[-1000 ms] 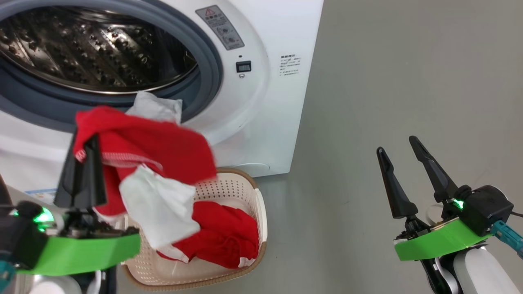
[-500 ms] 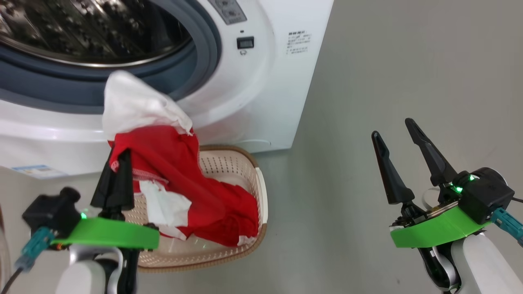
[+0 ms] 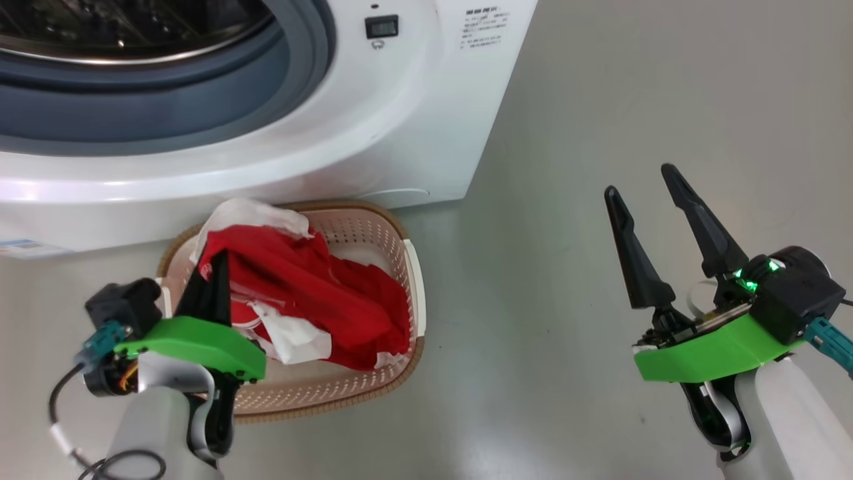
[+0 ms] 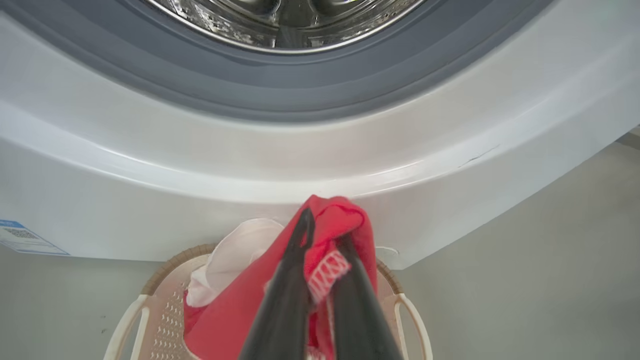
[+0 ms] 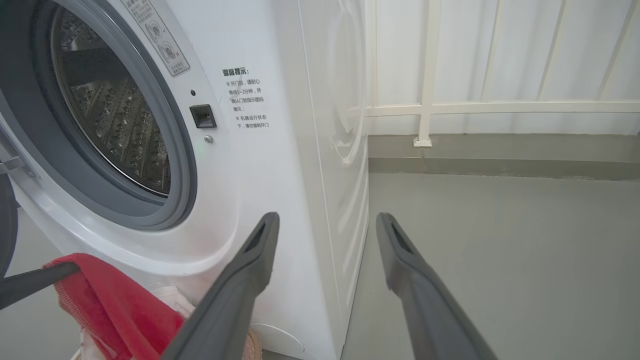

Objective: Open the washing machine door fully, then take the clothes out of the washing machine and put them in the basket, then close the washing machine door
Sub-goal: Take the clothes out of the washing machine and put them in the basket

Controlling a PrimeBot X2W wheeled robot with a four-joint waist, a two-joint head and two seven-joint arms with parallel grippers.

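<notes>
The white washing machine [image 3: 400, 120] fills the top left, and its steel drum [image 3: 133, 27] stands uncovered. The cream basket [image 3: 408, 267] sits on the floor right in front of it. Red clothes [image 3: 333, 300] with white patches lie heaped inside. My left gripper [image 3: 213, 263] is low over the basket's left side, shut on a fold of red garment [image 4: 340, 220] with white stitching. My right gripper [image 3: 638, 181] hovers open and empty over bare floor to the right. A dark sliver [image 5: 6, 225] at the right wrist view's left edge looks like the door's rim.
Grey floor [image 3: 600, 100] spreads right of the washing machine. A white railing and wall [image 5: 475, 107] stand behind its right side. A blue label [image 4: 22, 239] sits low on the machine's front.
The head camera has tilted down. My left gripper has carried the red garment from the drum opening down into the basket, still pinched. The right gripper has stayed open and has hardly moved.
</notes>
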